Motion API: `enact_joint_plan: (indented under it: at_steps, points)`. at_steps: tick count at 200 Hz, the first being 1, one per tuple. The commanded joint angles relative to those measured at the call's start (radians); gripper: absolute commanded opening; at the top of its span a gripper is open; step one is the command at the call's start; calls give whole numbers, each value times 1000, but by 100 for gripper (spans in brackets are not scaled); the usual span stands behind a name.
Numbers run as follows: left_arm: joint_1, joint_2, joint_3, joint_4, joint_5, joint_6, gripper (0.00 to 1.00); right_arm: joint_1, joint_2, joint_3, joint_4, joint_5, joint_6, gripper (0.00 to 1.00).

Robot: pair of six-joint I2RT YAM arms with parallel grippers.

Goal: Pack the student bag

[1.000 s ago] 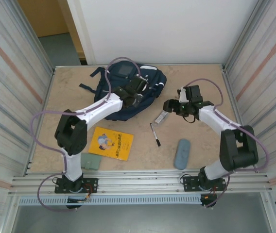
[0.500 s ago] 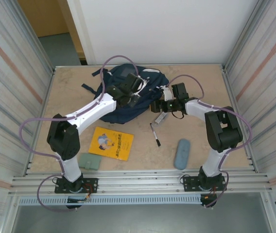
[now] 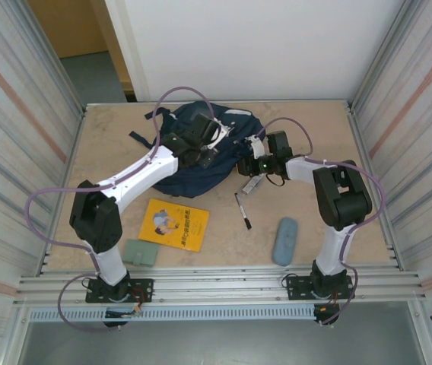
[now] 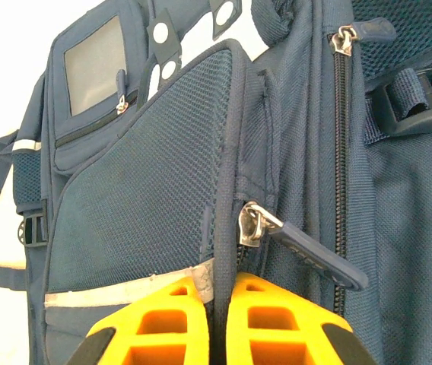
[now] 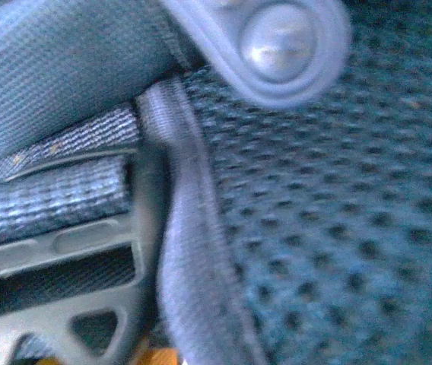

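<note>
Student bag point(image 3: 210, 176): navy, lying flat at the far middle of the desk point(image 3: 315, 122). Left end effector point(image 4: 220, 293): yellow fingers point(image 4: 163, 327) pinched tight on the piping of the bag's mesh front pocket, beside a zip pull point(image 4: 307, 247). Right end effector point(image 3: 249, 154): up against the bag's right side; whether it grips cannot be told. Nearer the arms: 1 yellow booklet point(image 3: 174, 224), 1 green wallet point(image 3: 141, 252), 1 pencil case point(image 3: 284, 240), 1 pen point(image 3: 243, 211).

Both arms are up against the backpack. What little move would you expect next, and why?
Probably the right gripper, right up against the student bag, should clamp onto its fabric. The left gripper pinches a pocket seam beside a zipper pull, while the book, pen and pencil case lie outside, so the bag likely needs steadying for unzipping.
</note>
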Motion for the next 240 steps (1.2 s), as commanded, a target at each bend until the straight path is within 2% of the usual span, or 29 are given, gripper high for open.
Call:
enact_joint_plan:
  at_steps: [1,31,72,129,167,197,215,228,240]
  points:
    - [13,-85,8,81,5,-12,0,38,-91,-44,-8,56,-84,15]
    - [15,-83,-10,94,-19,-35,0,86,-146,-76,-54,105,-113,4]
    - [23,-60,-12,106,-33,-86,0,211,-185,-95,-114,142,-140,4]
    - [20,-6,4,127,12,-190,0,483,-115,-25,-145,235,-115,8]
    - [18,22,-7,139,19,-217,0,562,-65,12,-101,198,-61,10]
    - [19,35,-15,135,23,-223,0,567,-76,-19,-29,181,-2,21]
    - [25,33,-35,147,36,-225,0,559,-94,-34,-47,201,5,29]
    - [31,32,-31,136,46,-228,0,550,-131,-75,-39,221,17,39]
    - [31,22,-32,126,48,-223,0,527,-171,-124,-22,222,36,45]
